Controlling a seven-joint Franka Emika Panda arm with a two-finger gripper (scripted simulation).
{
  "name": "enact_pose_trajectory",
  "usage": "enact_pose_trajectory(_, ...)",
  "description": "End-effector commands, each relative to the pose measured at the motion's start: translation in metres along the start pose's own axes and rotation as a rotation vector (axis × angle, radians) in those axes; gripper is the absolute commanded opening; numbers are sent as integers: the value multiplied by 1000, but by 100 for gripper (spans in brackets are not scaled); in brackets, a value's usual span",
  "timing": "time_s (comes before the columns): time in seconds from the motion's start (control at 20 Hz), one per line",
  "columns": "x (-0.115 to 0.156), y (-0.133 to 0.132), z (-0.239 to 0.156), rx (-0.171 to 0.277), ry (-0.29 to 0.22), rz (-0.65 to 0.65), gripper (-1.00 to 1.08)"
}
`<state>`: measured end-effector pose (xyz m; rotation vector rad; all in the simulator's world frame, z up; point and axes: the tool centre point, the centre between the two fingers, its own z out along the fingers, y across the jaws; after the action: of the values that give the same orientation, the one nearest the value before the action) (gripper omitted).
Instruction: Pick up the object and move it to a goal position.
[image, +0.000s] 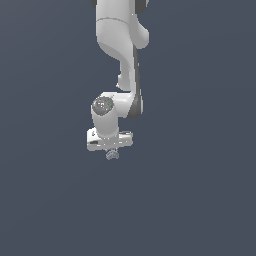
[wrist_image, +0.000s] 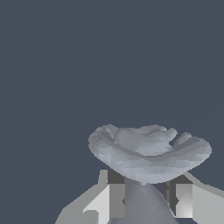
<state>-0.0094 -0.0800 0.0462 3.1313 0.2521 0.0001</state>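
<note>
White gripper (image: 112, 150) pinches the grey-blue object (image: 112, 155) between nearly closed fingers (wrist_image: 109, 199), obj hanging just below the hand. Likely carry step; next: steady move to goal (none visible).

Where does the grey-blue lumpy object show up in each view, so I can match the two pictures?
Exterior view: the object is a tiny lump just below the white tool, a little left of the picture's centre.
Wrist view: the object fills the lower middle, its wide ruffled part above a narrow neck.
Shared landmark: the tool's fingers, standing on either side of the object's neck.
</note>
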Motion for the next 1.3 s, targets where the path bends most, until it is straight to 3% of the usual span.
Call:
enact_pose_trajectory(0.0,0,0,0,0,0,-1,-100)
enact_pose_trajectory(0.65,-5,-5,-18,0,0,-1,-100)
enact_pose_trajectory(1.25,-26,-27,-104,0,0,0,-100)
